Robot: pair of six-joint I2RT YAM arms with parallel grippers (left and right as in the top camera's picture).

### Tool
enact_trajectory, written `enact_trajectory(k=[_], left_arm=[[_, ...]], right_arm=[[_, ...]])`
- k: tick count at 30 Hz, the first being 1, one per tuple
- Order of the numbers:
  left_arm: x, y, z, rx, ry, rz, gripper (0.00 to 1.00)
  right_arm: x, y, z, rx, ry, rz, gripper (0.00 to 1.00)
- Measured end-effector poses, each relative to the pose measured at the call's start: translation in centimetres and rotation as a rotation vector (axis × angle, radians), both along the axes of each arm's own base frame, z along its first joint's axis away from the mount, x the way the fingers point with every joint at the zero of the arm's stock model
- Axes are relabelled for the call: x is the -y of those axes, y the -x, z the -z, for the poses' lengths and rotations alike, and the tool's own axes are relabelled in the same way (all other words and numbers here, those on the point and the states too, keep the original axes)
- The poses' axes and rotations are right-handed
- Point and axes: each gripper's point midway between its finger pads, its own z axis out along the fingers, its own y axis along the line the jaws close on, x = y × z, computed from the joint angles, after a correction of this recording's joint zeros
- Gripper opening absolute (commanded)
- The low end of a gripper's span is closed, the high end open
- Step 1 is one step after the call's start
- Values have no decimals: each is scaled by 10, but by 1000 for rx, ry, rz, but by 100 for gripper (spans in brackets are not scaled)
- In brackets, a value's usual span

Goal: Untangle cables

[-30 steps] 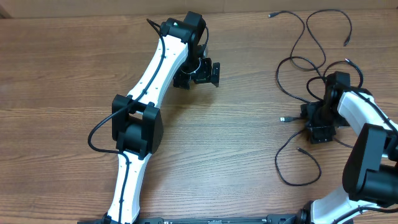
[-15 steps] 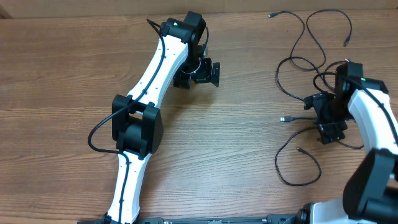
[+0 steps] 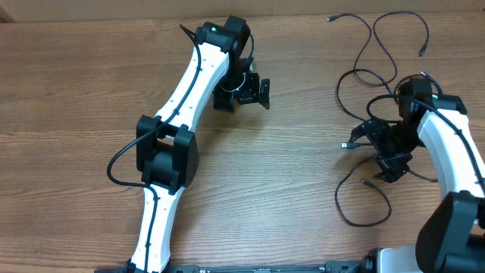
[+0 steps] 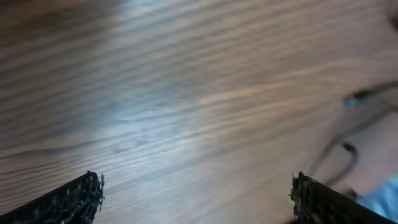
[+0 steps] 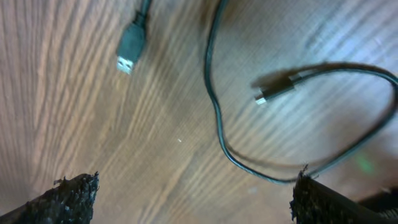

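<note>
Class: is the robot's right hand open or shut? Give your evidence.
Open. The right hand has fingertips wide apart; cables lie loose on the table between them.

Black cables (image 5: 210, 87), brown wood-grain table (image 3: 76, 91); plug (image 5: 127, 46) tip perhaps silver.

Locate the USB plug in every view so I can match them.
Overhead: USB plug right of centre.
Right wrist: USB plug upper left.
Left wrist: cannot tell; cable ends at right are blurred.
Shared landmark: small plug on the looped cable, overhead and right wrist.
</note>
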Motion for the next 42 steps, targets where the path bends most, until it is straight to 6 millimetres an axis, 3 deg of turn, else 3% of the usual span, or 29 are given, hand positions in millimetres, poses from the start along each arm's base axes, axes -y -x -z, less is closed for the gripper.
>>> enact_trajectory(k=[5,8,13,17,21,26,30,35,42], left_arm=[[4,0,-10,0,61,3,100],[0,-3,-31,53,60,-1,99],[-12,2,-100,239,34,-2,100],[-24,27,-167,369,40,-5,100],[-52,55,-214,471,-15,-55,100],[-89,95,-256,560,-87,-108,100],[-111,120,-275,618,-121,-139,100],[-134,150,-277,653,-144,-181,100],[-165,200,-253,718,-140,-236,100]], right_arm=[[8,14,-28,64,68,-27,100],[10,17,-56,189,110,-60,100],[6,27,-94,364,161,-123,100],[-3,38,-121,496,183,-169,100],[-4,43,-132,550,194,-175,100],[-4,42,-131,549,195,-178,100],[-4,38,-128,539,193,-180,100],[-4,37,-127,539,195,-193,100],[-3,34,-129,555,201,-200,100]])
